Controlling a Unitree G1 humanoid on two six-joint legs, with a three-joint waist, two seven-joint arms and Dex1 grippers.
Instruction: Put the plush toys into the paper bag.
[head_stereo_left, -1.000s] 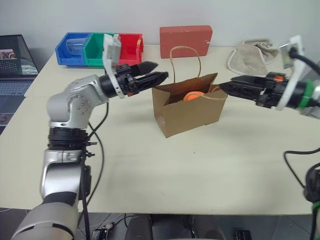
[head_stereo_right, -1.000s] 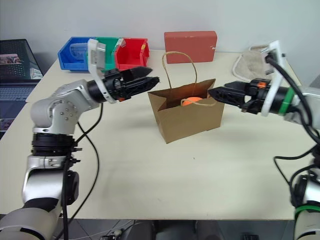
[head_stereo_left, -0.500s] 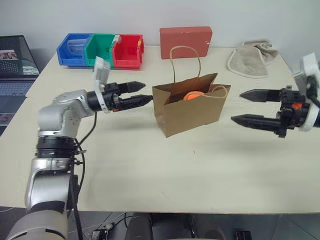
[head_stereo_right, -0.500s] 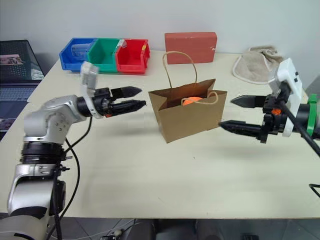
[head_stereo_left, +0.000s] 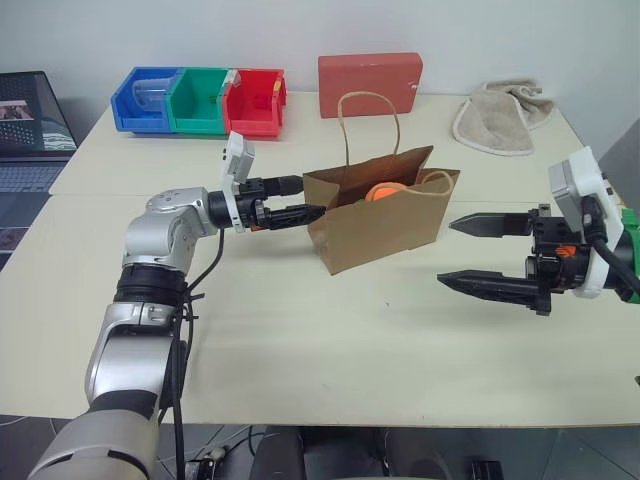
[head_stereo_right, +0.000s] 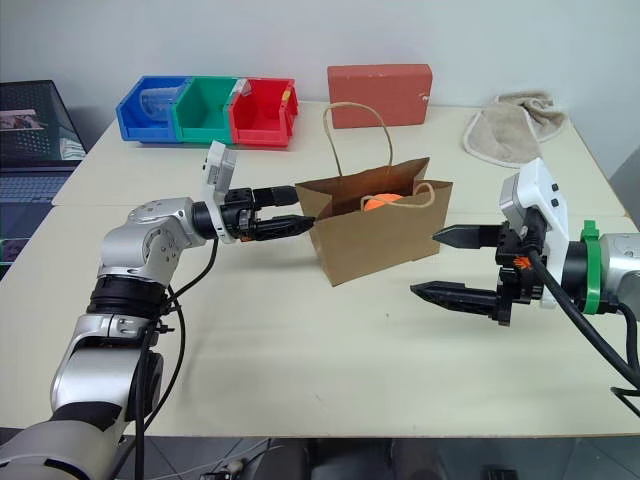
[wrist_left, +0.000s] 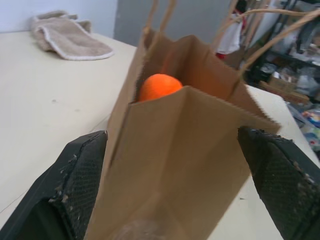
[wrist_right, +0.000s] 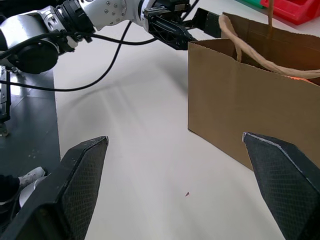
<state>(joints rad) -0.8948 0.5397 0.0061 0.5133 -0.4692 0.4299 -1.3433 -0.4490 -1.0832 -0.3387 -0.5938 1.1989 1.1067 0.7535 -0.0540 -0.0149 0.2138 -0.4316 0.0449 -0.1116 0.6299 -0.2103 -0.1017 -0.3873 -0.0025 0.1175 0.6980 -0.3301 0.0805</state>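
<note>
Paper bag (head_stereo_left: 380, 210) stands upright mid-table, orange toy (head_stereo_left: 383, 192) partly hidden inside. Left gripper (head_stereo_left: 305, 199) wide open, empty, straddling the bag's narrow end. Right gripper (head_stereo_left: 460, 251) wide open, empty, over bare table (head_stereo_left: 330, 340) beside the bag.

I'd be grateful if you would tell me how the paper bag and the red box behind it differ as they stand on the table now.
The paper bag is brown, open at the top, with cord handles; the red box is closed and plain. The bag stands mid-table between the left tool and right tool; the box sits at the far edge. An orange plush toy shows inside the bag. Both stand upright on the table.
</note>
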